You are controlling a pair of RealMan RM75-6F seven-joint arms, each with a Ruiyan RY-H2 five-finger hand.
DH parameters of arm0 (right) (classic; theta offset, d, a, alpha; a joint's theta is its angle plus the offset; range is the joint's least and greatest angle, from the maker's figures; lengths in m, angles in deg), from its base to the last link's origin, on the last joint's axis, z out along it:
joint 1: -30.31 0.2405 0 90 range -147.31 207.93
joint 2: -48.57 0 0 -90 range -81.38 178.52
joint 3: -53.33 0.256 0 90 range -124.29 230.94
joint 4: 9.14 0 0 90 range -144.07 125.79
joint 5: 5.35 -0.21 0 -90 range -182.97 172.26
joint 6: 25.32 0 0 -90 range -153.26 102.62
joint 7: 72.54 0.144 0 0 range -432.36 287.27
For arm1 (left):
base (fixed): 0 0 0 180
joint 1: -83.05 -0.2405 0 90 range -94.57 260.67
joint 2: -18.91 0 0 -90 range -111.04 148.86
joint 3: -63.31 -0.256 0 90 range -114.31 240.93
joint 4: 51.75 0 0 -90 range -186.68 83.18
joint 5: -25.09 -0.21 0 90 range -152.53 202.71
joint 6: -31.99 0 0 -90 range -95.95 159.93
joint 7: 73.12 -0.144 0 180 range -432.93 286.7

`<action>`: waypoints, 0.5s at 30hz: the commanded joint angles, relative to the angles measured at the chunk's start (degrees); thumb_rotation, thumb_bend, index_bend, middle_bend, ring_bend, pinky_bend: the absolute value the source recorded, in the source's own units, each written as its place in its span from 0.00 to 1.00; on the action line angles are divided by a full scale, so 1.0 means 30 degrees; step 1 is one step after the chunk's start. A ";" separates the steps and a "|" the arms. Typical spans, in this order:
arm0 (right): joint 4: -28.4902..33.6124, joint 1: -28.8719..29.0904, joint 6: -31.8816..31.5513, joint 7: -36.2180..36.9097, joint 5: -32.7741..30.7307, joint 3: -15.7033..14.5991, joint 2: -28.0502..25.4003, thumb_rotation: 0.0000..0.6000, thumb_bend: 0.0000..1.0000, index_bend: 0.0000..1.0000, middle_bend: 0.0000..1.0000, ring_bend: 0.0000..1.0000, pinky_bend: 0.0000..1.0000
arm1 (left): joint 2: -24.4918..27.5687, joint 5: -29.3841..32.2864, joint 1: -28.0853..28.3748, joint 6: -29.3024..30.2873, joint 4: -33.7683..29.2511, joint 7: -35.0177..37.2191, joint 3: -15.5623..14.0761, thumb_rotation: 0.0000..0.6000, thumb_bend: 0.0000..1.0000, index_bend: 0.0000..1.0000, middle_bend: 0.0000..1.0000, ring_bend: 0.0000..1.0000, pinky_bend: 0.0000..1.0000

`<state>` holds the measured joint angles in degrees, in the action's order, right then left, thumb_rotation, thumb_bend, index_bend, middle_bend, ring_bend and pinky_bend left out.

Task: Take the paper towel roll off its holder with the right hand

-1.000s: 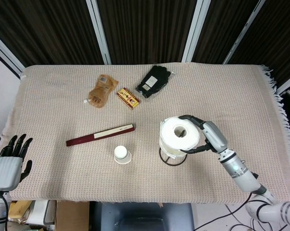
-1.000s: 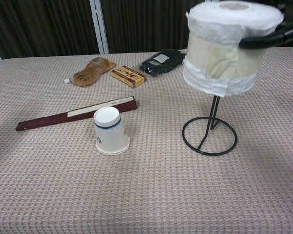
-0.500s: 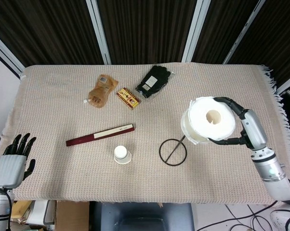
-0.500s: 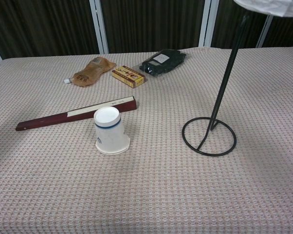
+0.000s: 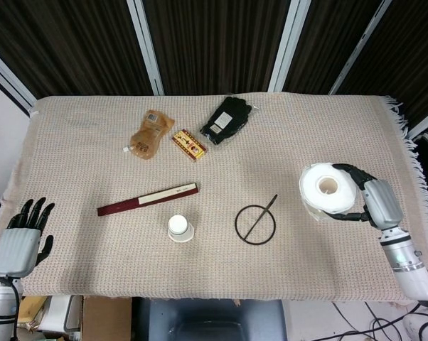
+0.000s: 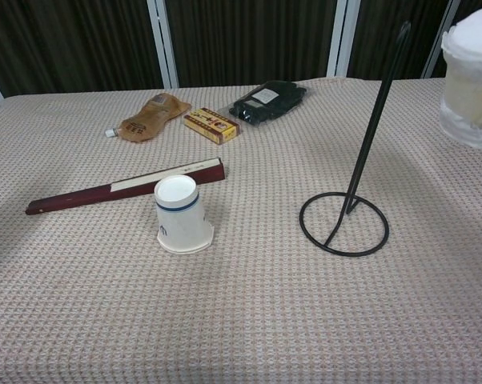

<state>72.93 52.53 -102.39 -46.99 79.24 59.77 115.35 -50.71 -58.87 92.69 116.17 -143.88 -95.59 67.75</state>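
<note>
While the white paper towel roll (image 5: 328, 192) is held clear of its stand, it is gripped by the right hand (image 5: 374, 202), whose dark fingers (image 5: 350, 170) are wrapped around its soft, layered side; the hollow core is seen from above, and the roll sits well to the right of the black wire holder (image 5: 256, 224). In the chest view the roll (image 6: 470, 80) is cut off by the right edge, level with the top of the holder's thin upright rod (image 6: 375, 120), which rises from a round wire base ring. The left hand (image 5: 20, 238), grey-backed with dark fingers spread apart, is held off the desk's near left corner and nothing is in it. A beige, waffle-textured cloth (image 5: 79, 163) covers the desk and is fringed along its right edge. On it are laid an upturned white paper cup (image 5: 180, 229), a long dark red folded fan (image 5: 148, 199), a brown soft pouch (image 5: 146, 135), a small patterned cardboard box (image 5: 190, 144) and a black plastic-wrapped packet (image 5: 227, 119). Dark corrugated panels divided by pale metal frames are seen behind the desk.
</note>
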 commanded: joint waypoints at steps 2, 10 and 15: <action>-0.6134 0.0457 0.0411 0.1162 0.0808 -0.0506 0.4114 1.00 0.04 0.67 0.61 0.63 0.59 | -0.0034 0.0000 0.0019 -0.0039 0.0052 0.0011 -0.0028 1.00 0.47 0.14 0.07 0.04 0.27; -0.9727 0.1026 0.1927 0.4900 0.1503 -0.1340 0.5479 1.00 0.04 0.41 0.38 0.31 0.36 | -0.0109 0.0328 0.0014 -0.0234 0.0244 0.0209 -0.0020 1.00 0.47 0.14 0.07 0.04 0.27; -0.9663 0.1013 0.1638 0.5310 0.1994 -0.1636 0.4876 1.00 0.04 0.06 0.14 0.06 0.10 | -0.0180 0.0305 0.0061 -0.0287 0.0336 0.0278 -0.0043 1.00 0.47 0.14 0.07 0.04 0.27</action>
<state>43.89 55.42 -97.22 -31.16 84.83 55.09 130.26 -51.25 -57.97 92.87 115.32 -142.86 -94.78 67.61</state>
